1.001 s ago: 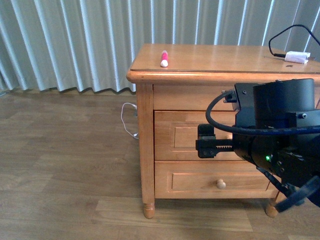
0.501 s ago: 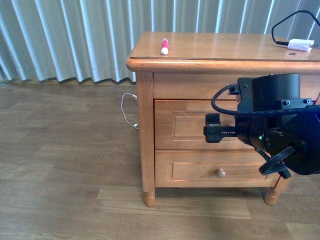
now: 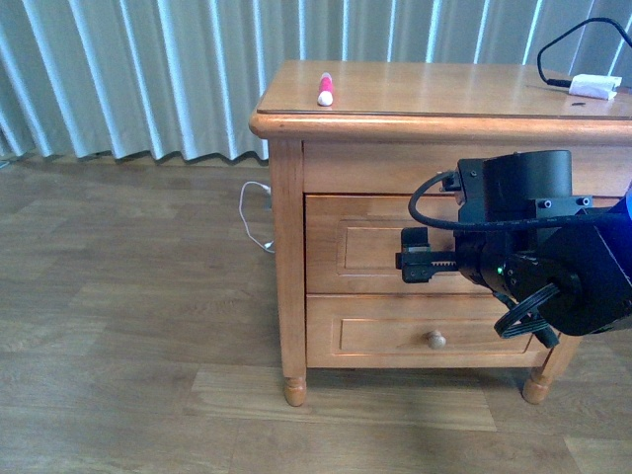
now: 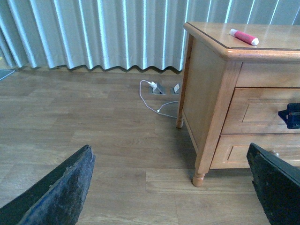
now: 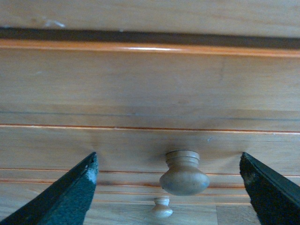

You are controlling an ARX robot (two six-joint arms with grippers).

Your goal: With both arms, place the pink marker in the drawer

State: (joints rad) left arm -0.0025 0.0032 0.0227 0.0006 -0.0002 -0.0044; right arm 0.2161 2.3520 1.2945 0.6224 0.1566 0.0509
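Note:
The pink marker [image 3: 324, 89] lies on the left part of the wooden nightstand top [image 3: 434, 99], with nothing holding it; the left wrist view shows the marker [image 4: 243, 36] as well. My right gripper [image 3: 420, 262] hovers in front of the upper drawer [image 3: 355, 259], which is closed. In the right wrist view, the gripper [image 5: 168, 161] is open, its fingers wide on either side of that drawer's round knob [image 5: 183, 173] without touching it. My left gripper [image 4: 169, 154] hangs open over the floor, left of the nightstand, holding nothing.
A lower drawer with a small knob [image 3: 435, 340] sits beneath. A white plug on a black cable [image 3: 590, 86] lies at the top's far right. A white cable [image 3: 255, 222] trails on the floor by the curtain [image 3: 148, 79]. Floor sockets [image 4: 157, 88] sit near the wall.
My right arm has moved up and in toward the upper drawer front, then shifted slightly left. The marker stays where it was.

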